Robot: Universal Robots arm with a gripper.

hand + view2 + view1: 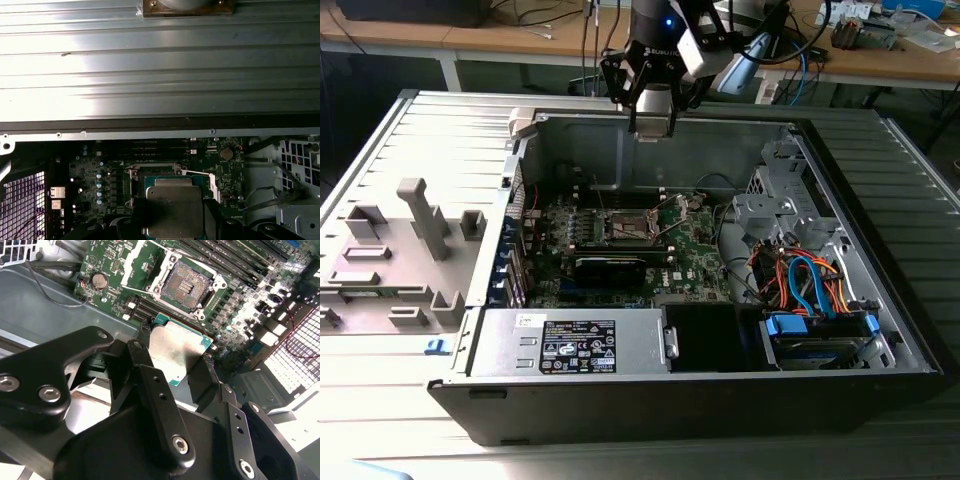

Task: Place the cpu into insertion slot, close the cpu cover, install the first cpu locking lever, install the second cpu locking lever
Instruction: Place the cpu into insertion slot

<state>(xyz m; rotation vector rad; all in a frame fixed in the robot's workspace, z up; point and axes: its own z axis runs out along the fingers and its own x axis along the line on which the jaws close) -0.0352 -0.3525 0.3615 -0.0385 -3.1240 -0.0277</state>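
My gripper point(653, 128) hangs above the back wall of the open computer case, shut on the cpu point(177, 347), a flat square chip with a dull silver top and a green rim. In both wrist views the black fingers point(145, 352) clamp two opposite edges of the cpu point(174, 207). The insertion slot point(186, 284) lies open below and ahead of the chip, its dark pin field bare inside a metal frame; in the exterior view the insertion slot point(630, 226) sits mid-board. A silvery plate that looks like the cpu cover point(135, 260) is swung back beside the socket.
Long black memory slots point(225, 255) run beside the socket. A silver power supply point(570, 342) fills the case's front, and a drive cage with blue and orange cables point(810, 290) sits on the exterior view's right. A grey fixture point(415, 250) lies on the ribbed table point(400, 150).
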